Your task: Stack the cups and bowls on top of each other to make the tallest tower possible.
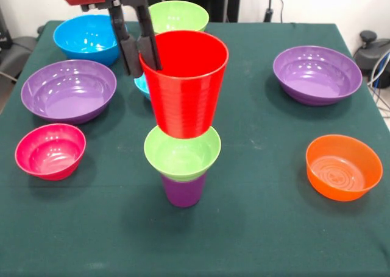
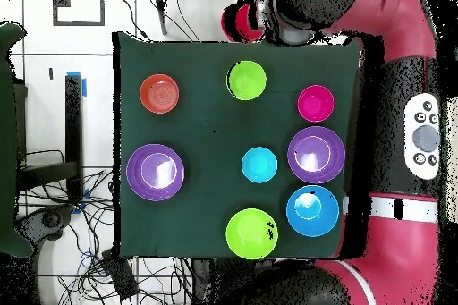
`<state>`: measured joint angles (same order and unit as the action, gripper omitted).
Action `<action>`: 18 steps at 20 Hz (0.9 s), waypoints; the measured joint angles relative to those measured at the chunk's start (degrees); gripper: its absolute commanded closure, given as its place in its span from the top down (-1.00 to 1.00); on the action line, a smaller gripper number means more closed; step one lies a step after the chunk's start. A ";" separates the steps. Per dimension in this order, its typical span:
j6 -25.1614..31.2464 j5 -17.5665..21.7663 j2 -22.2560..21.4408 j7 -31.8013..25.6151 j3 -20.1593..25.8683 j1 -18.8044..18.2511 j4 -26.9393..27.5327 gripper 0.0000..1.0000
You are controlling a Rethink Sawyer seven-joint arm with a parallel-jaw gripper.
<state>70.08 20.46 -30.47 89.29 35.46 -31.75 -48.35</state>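
Observation:
The tower stands at the front centre of the table: a purple cup (image 1: 183, 192) at the bottom, a small lime green bowl (image 1: 181, 152) seated on it, and a red cup (image 1: 184, 88) held upright above that bowl. My gripper (image 1: 142, 63) comes down from above and is shut on the red cup's left rim, one finger (image 1: 128, 52) outside the wall and the other inside. In the overhead view the green bowl (image 2: 246, 80) shows near the table's top edge, with the red cup (image 2: 238, 21) drawn displaced above it.
Loose bowls ring the tower: pink (image 1: 50, 150), purple (image 1: 69, 89), large blue (image 1: 86, 38), large green (image 1: 178, 15), small blue (image 1: 141, 86) just behind the red cup, purple (image 1: 317, 74) and orange (image 1: 343, 166). The arm (image 2: 394, 96) runs along the overhead view's right side.

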 measured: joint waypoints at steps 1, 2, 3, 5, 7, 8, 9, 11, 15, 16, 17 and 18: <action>-0.62 0.00 -0.52 0.00 0.00 -0.08 -1.06 -1.00; -0.97 0.00 -0.89 0.00 -0.01 -0.15 -1.83 -1.00; -1.21 0.00 -1.11 0.00 -0.01 -0.19 -2.31 -1.00; -1.63 0.00 -1.48 0.00 -0.01 -0.25 -3.18 -1.00; -2.43 0.00 -2.15 0.00 -0.01 -0.36 -4.78 -1.00; -2.53 0.00 -2.22 0.00 -0.01 -0.38 -4.97 -1.00; -2.63 0.00 -2.29 0.00 -0.01 -0.39 -5.15 -1.00; -3.22 0.00 -2.39 0.00 0.00 -0.54 -6.04 -1.00; -4.02 0.00 -2.37 0.00 -0.01 -1.07 -7.01 -1.00; -4.23 0.01 -2.31 0.00 -0.02 -1.42 -7.37 -1.00; -4.26 0.06 -2.27 0.00 -0.02 -1.56 -7.46 -1.00; -4.25 0.08 -2.25 0.00 -0.02 -1.63 -7.49 -1.00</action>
<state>65.82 20.54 -32.71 89.29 35.45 -33.38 -55.84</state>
